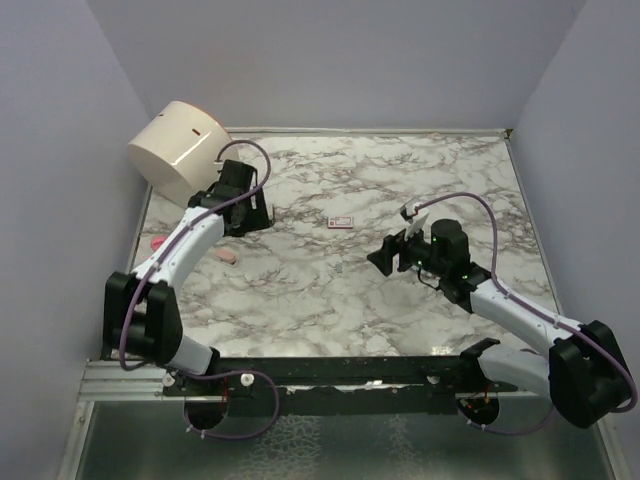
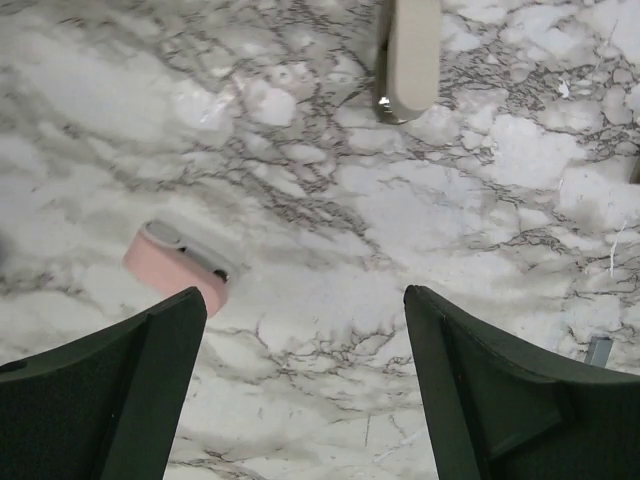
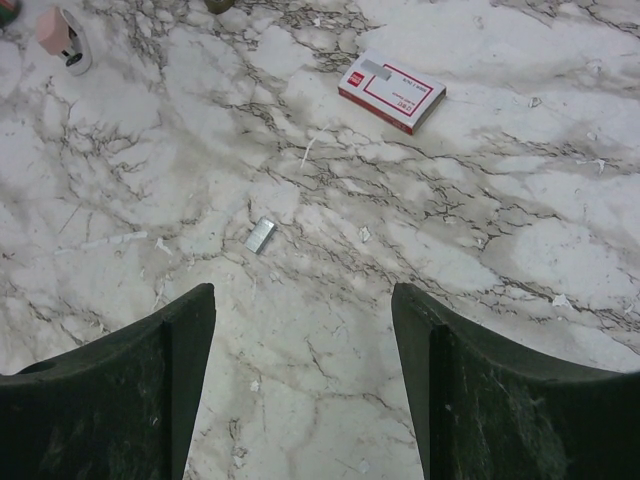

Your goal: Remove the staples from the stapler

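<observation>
The stapler (image 1: 228, 257) is small and pink with a silvery metal part, and lies on the marble table left of centre. It also shows in the left wrist view (image 2: 180, 264) and far off in the right wrist view (image 3: 64, 36). The staples (image 3: 261, 235) are a tiny grey strip lying loose on the table, apart from the stapler; they also show at the right edge of the left wrist view (image 2: 598, 350). My left gripper (image 1: 250, 212) (image 2: 305, 295) is open and empty above the table, beside the stapler. My right gripper (image 1: 385, 256) (image 3: 302, 290) is open and empty, near the staples.
A flat pink-red rectangular box (image 1: 341, 222) (image 3: 392, 90) lies mid-table. A big cream drum (image 1: 180, 150) stands at the back left by the left arm. A small pink bit (image 1: 157, 243) lies at the left edge. Walls close in on three sides.
</observation>
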`<action>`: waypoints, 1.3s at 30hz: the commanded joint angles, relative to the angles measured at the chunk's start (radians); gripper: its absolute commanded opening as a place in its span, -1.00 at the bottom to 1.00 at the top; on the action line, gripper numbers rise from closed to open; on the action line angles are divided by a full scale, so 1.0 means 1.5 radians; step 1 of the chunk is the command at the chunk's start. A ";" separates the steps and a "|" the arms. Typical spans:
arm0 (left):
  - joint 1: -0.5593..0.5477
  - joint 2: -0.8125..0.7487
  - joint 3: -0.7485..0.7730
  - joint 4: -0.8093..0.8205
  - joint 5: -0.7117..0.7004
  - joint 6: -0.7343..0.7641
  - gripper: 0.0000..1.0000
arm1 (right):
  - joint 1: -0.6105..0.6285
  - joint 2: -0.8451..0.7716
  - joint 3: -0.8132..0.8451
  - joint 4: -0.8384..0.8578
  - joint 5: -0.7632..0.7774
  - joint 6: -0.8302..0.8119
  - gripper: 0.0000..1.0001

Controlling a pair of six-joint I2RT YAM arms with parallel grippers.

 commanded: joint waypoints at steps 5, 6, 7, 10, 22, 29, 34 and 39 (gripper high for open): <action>0.032 -0.172 -0.202 0.043 -0.130 -0.251 0.76 | -0.001 -0.032 -0.017 0.013 -0.014 -0.014 0.42; 0.037 -0.167 -0.205 0.039 -0.136 -0.285 0.77 | -0.001 -0.039 -0.019 0.013 -0.011 -0.015 0.42; 0.042 -0.153 -0.203 0.029 -0.141 -0.324 0.76 | -0.001 -0.045 -0.021 0.011 -0.009 -0.016 0.42; 0.057 -0.113 -0.191 -0.005 -0.148 -0.415 0.76 | -0.001 -0.060 -0.029 0.012 -0.004 -0.015 0.42; 0.077 -0.038 -0.188 0.019 -0.129 -0.521 0.34 | -0.001 -0.069 -0.032 0.013 -0.004 -0.018 0.43; 0.077 -0.030 -0.182 -0.002 -0.140 -0.519 0.17 | -0.001 -0.062 -0.031 0.014 -0.001 -0.019 0.42; 0.078 -0.022 -0.182 -0.005 -0.137 -0.504 0.17 | -0.001 -0.060 -0.030 0.013 -0.001 -0.021 0.43; 0.079 -0.015 -0.181 0.002 -0.130 -0.489 0.05 | -0.001 -0.061 -0.033 0.015 0.003 -0.021 0.42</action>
